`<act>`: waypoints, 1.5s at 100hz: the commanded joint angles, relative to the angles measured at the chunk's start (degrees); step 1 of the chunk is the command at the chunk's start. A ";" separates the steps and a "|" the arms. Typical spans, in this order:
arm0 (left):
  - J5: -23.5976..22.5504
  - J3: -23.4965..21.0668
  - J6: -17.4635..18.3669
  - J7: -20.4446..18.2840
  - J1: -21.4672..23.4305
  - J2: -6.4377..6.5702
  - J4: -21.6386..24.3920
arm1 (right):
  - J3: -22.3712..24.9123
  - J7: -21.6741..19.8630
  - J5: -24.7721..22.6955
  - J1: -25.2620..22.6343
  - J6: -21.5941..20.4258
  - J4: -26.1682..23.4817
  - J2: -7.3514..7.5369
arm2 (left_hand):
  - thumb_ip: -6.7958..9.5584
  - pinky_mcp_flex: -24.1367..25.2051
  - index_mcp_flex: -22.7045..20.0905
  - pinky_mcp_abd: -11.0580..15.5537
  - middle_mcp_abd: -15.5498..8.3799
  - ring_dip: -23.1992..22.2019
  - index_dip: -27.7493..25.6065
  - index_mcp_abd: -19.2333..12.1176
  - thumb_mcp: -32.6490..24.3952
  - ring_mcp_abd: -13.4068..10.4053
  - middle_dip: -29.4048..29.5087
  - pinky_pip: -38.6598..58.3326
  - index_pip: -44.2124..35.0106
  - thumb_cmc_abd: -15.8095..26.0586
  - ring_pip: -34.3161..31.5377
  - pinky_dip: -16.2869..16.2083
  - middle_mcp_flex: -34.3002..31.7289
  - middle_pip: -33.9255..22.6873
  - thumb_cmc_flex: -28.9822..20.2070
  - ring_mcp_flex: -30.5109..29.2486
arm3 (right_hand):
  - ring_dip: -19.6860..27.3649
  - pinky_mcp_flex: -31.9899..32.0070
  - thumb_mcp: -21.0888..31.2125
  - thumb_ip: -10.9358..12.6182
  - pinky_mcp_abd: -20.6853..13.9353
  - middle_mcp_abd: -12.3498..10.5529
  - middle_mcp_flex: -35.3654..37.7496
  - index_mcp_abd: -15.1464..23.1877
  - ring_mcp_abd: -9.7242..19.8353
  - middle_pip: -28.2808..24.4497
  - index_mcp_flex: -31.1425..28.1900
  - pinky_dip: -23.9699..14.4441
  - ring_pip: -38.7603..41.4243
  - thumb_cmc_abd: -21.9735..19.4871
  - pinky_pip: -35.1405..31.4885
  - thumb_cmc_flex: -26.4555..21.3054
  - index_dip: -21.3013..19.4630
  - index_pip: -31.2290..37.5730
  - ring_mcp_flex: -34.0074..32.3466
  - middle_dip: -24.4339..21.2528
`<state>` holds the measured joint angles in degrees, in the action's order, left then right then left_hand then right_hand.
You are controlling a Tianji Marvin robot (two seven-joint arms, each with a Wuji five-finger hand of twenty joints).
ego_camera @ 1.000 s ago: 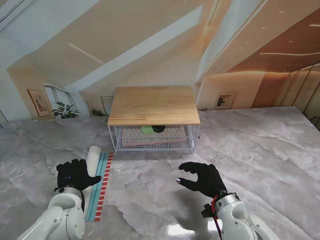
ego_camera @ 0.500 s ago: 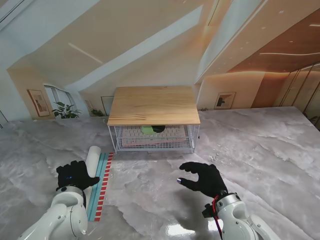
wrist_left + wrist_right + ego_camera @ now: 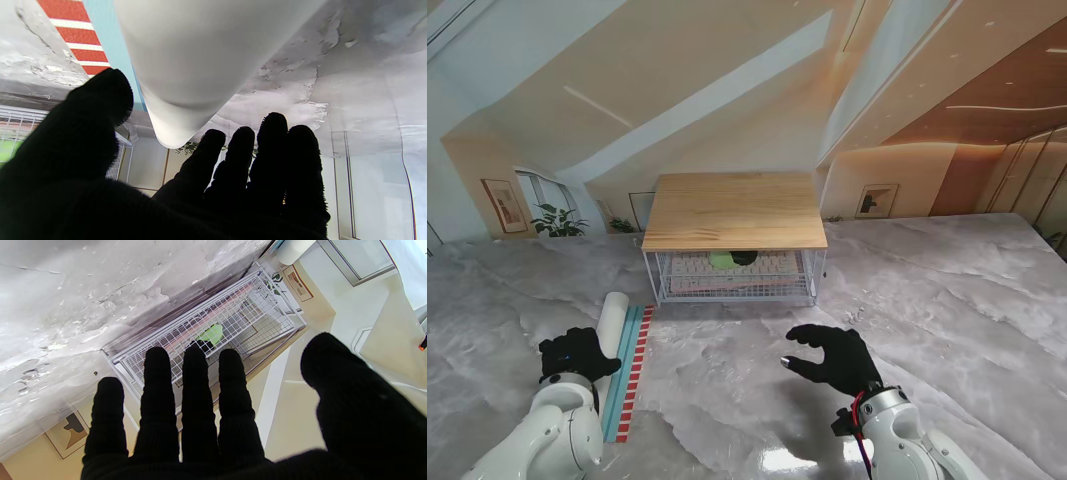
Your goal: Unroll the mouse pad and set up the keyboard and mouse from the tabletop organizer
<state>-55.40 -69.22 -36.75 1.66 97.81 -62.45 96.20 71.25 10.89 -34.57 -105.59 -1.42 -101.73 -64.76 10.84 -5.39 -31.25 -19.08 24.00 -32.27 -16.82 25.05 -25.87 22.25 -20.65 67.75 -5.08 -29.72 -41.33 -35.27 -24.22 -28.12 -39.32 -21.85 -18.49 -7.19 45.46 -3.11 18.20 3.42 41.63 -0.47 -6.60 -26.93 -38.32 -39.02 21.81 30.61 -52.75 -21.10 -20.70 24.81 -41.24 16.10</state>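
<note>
Marble-patterned desk point(image 3: 947, 300), grey and white, glossy.

Mouse pad point(image 3: 612, 318): a white roll, mostly wound up, lying at the left side of the desk. A narrow unrolled strip point(image 3: 627, 372) runs alongside it on the right, teal with a red-and-white striped edge. From the left wrist camera the roll's end point(image 3: 186, 76) fills much of the view, with the strip point(image 3: 80, 43) beside it.

Left robot hand point(image 3: 577, 355): black glove, sits at the near end of the roll, fingers point(image 3: 273, 146) extended, thumb apart. It is not gripping the roll.

Right robot hand point(image 3: 832, 357): black glove, half open over bare desk at centre-right, holding nothing. Fingers point(image 3: 196, 386) curved in a C with the thumb, pointing toward the organizer.

Tabletop organizer point(image 3: 734, 212): wooden top on a white wire basket point(image 3: 732, 285), farther from me, centre of desk. Inside the basket a pale keyboard point(image 3: 772, 265) lies flat; a green and black mouse point(image 3: 730, 258) rests on it. Right wrist view shows the same mouse point(image 3: 210, 335) through the wire mesh.
</note>
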 commanded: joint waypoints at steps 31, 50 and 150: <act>-2.63 2.08 -0.81 -1.89 -1.46 0.28 -2.21 | -0.18 -0.45 -0.09 -0.51 -0.06 -0.15 -0.17 | 0.19 -4.88 -0.90 -1.23 1.61 -2.28 -3.48 1.00 -8.98 1.50 -3.07 3.30 -0.97 -6.48 -2.97 -2.54 -2.49 -3.27 -2.55 -6.21 | 0.24 0.92 -0.38 0.04 -0.37 -0.19 -1.18 0.19 0.80 0.21 -0.14 0.11 0.06 -0.40 0.41 0.06 -0.20 -0.73 2.46 -0.29; -2.37 2.78 -1.31 -0.35 -2.06 0.06 -3.39 | 0.01 -0.43 -0.12 -0.77 0.04 -0.24 -0.16 | -0.54 -10.76 -2.46 -2.44 1.43 -4.06 -5.76 0.64 -13.73 0.84 -5.58 5.90 -3.03 -7.95 -5.79 -3.86 -5.46 -6.57 -4.18 -11.64 | 0.24 0.94 -0.38 0.02 -0.39 -0.21 -1.25 0.28 0.90 0.20 -0.08 0.12 0.07 -0.39 0.42 0.10 -0.20 -0.73 2.49 -0.28; 0.72 -1.31 4.73 11.96 0.71 -1.97 -3.92 | 0.82 -0.08 -0.14 -1.48 -0.04 -0.58 -0.24 | -3.66 -35.25 -9.96 -8.27 -5.11 -6.64 -11.18 -12.46 -18.82 -3.24 -24.52 20.38 -49.07 -13.55 -17.83 -1.54 -37.38 -4.23 -19.35 -37.39 | 0.25 0.91 -0.36 0.03 -0.40 -0.17 -1.28 0.30 0.86 0.19 -0.08 0.11 0.10 -0.39 0.38 0.08 -0.23 -0.66 2.52 -0.29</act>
<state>-54.88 -70.07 -32.95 13.38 97.39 -64.30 91.22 72.17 11.45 -34.62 -106.63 -1.37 -101.94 -64.85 3.91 -39.92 -37.29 -26.00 19.21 -38.40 -25.23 18.65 -38.45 19.23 -43.89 85.50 -43.72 -44.78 -57.85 -37.32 -59.53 -32.31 -51.53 -57.63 -18.49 -7.18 45.46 -3.11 18.20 3.42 41.62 -0.47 -6.60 -26.92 -38.32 -39.02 21.81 30.61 -52.75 -21.10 -20.70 24.81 -41.24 16.10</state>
